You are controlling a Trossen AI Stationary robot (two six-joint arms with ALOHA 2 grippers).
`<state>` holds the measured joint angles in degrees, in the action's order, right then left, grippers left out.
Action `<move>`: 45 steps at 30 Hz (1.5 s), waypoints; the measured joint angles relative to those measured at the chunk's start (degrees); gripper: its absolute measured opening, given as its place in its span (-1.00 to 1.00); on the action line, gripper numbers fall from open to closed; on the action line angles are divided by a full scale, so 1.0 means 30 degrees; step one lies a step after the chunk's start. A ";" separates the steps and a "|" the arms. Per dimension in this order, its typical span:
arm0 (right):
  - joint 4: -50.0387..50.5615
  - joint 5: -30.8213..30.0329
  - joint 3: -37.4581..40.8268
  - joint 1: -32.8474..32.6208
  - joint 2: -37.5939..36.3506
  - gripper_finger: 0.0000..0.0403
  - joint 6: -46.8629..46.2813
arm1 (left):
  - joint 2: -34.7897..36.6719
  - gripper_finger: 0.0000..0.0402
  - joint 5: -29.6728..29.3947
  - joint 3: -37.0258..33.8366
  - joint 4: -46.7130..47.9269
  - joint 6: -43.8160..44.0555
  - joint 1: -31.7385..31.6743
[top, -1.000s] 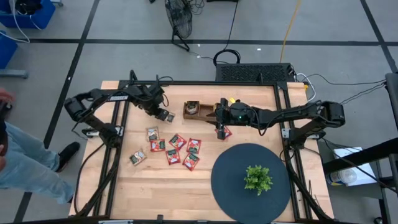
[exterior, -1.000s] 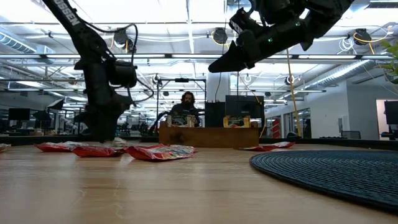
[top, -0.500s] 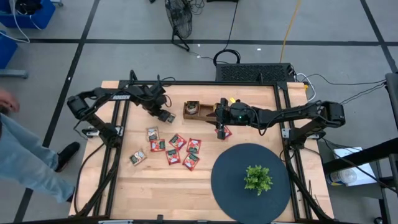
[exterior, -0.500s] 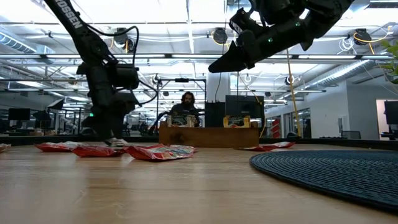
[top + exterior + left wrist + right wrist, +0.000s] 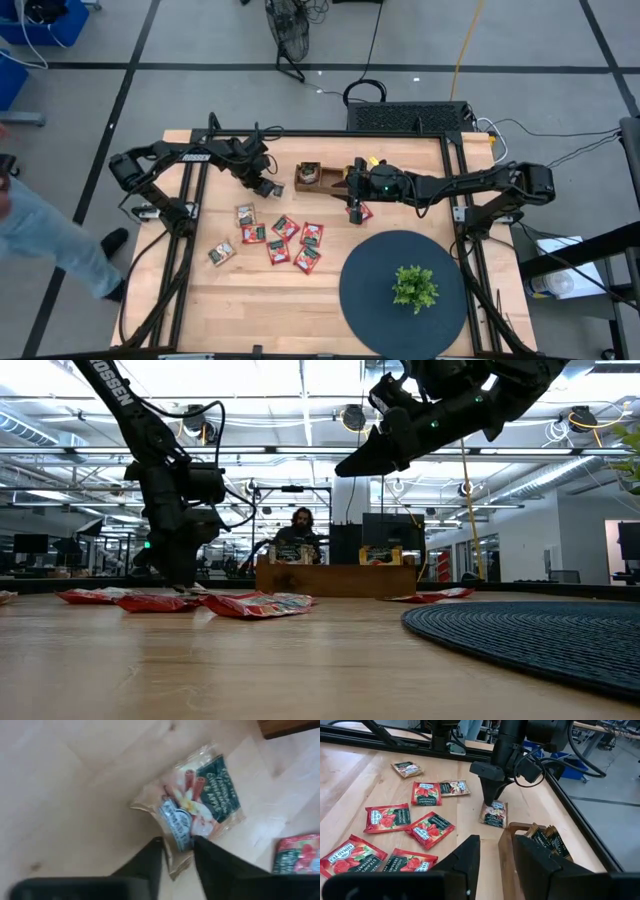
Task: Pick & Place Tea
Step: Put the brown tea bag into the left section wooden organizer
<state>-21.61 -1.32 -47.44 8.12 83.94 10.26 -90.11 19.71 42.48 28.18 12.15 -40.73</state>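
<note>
left wrist view shows the left gripper (image 5: 176, 851) with its two dark fingers pinching the edge of a pale and dark-green tea sachet (image 5: 192, 805) that lies on the wooden table (image 5: 65, 785), just beside the brown wooden tray (image 5: 318, 177). high view places the right gripper (image 5: 354, 213) above the table beside the tray, over a red sachet (image 5: 363, 212); right wrist view shows its fingers apart with nothing between them. five red sachets (image 5: 286, 227) and two pale ones lie loose in the middle of the table. a dark round mat (image 5: 370, 300) carries a small green plant (image 5: 414, 287).
</note>
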 joint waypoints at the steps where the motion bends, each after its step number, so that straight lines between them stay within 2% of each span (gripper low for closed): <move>1: 0.0007 0.0000 0.0000 0.0000 0.0000 -0.48 -0.0166 | 0.0000 -0.57 -0.0240 -0.0001 -0.0037 -0.0220 0.0022; 3: 0.0062 0.0000 0.0000 0.0000 0.0000 -0.49 -0.0271 | 0.0000 -0.84 -0.0522 0.0000 -0.0251 -0.1084 0.0060; 5: 0.0183 0.0000 0.0000 0.0000 0.0000 -0.49 -0.0277 | 0.0002 -0.94 -0.0573 0.0000 -0.0574 -0.1956 0.0140; 9: 0.0433 -0.0015 0.0000 0.0000 0.0000 -0.49 -0.0298 | 0.0558 -0.97 -0.1727 0.0000 -0.1002 -0.3058 0.0804; 14: 0.0087 -0.0031 0.0772 0.0000 0.0000 -0.50 -0.1008 | 0.2922 -0.98 -0.5707 0.0000 -0.0995 -0.3456 0.2404; 20: -0.1203 -0.0039 0.2565 0.0000 0.0005 -0.51 -0.2548 | 0.6167 -0.99 -1.0241 0.0039 -0.1288 -0.4803 0.5739; 24: -0.2797 -0.0051 0.3477 -0.0123 0.0015 -0.51 -0.3385 | 0.6329 -0.99 -1.2335 0.1542 0.0012 -0.6016 0.8033; 31: -0.3447 -0.0044 0.3781 -0.0645 0.0015 -0.53 -0.3563 | 0.2649 -0.99 -1.7245 0.7482 0.3871 -0.7093 1.0718; 38: -0.3140 -0.0042 0.3781 -0.1028 -0.0007 -0.54 -0.3559 | -0.3361 -1.00 -2.1196 1.2788 0.7833 -1.0356 1.1768; 41: -0.2943 -0.0044 0.3786 -0.1035 -0.0199 -0.54 -0.3504 | -0.5580 -1.00 -2.2849 1.3935 0.9173 -1.0598 1.1744; 45: -0.2285 -0.0044 0.3812 -0.1035 -0.0400 -0.54 -0.3263 | -0.7258 -1.00 -2.3162 1.4512 0.9227 -1.0768 1.1744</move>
<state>-28.46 -1.45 -36.01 5.02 82.74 0.47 -111.88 -49.78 86.02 55.86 -20.15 -5.50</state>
